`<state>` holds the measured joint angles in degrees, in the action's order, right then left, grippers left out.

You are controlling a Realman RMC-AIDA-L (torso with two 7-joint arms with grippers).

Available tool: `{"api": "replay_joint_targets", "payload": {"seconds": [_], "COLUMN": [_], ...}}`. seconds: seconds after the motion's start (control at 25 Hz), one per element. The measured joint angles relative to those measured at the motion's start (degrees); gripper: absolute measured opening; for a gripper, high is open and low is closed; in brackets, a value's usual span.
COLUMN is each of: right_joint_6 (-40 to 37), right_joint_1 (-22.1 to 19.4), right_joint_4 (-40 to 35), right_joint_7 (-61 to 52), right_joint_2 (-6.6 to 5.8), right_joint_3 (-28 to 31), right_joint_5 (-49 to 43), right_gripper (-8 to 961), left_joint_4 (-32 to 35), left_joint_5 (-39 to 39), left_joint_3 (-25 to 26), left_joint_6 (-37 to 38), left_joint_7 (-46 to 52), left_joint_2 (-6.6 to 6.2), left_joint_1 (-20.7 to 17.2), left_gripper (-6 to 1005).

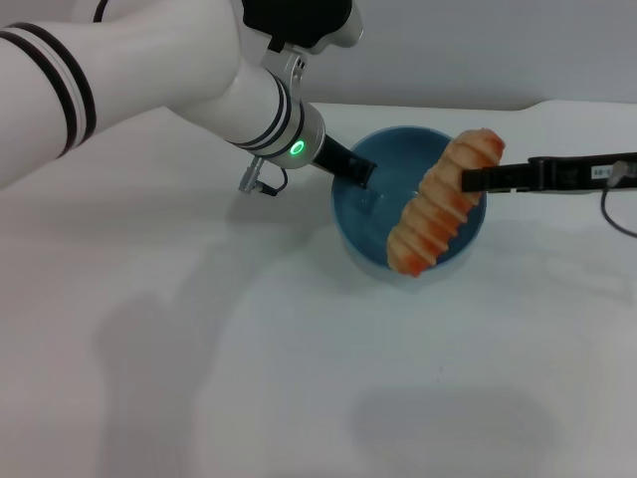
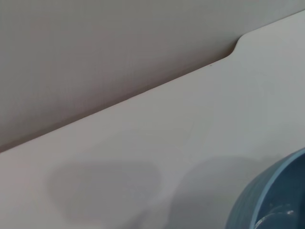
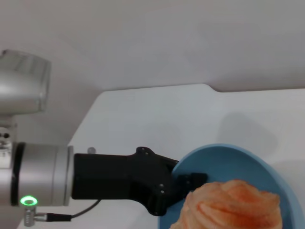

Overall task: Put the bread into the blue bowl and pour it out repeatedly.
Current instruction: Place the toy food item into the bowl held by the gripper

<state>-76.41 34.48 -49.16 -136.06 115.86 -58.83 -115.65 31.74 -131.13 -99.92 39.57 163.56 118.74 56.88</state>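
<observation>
There is one long orange-brown ridged bread, one round shiny light-blue bowl, one flat white table, and two robot grippers, a black left gripper and a thin black right gripper.

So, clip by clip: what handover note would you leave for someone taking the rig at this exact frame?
Left gripper: shut on the blue bowl, clamped at its far-left rim; the bowl is on the white table.
Right gripper: opening on the bread, near its upper end, with the loaf tilted over the bowl's right side.
Done: bread picked up and brought to the bowl.
Left: release it inside, then pour out and repeat.
</observation>
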Motion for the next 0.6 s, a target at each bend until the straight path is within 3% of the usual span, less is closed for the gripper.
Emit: {"api": "replay_joint_targets", "payload": {"seconds": [0.32,0.6], "right_joint_6": [-4.19,-9.21], "right_joint_1": [-0.61,-1.08], "right_joint_4": [-0.25,-0.99], "right_joint_7": [2.29,0.16], "right_joint_2": [-0.36,-0.83], "right_joint_3": [5.63,11.72], "right_joint_5": [-0.62,-7.56], "right_gripper": [553,554], "left_joint_4": [0.11,0.08], "left_joint_5": [0.0,0.0], "left_joint_3": [0.0,0.26], "left_joint_6": [-0.11,0.11], "left_joint_7": [0.0,0.0], "left_joint_2": [-0.02,-0.23], "left_joint_1": [0.01,0.46], "left_gripper": [0,0]}}
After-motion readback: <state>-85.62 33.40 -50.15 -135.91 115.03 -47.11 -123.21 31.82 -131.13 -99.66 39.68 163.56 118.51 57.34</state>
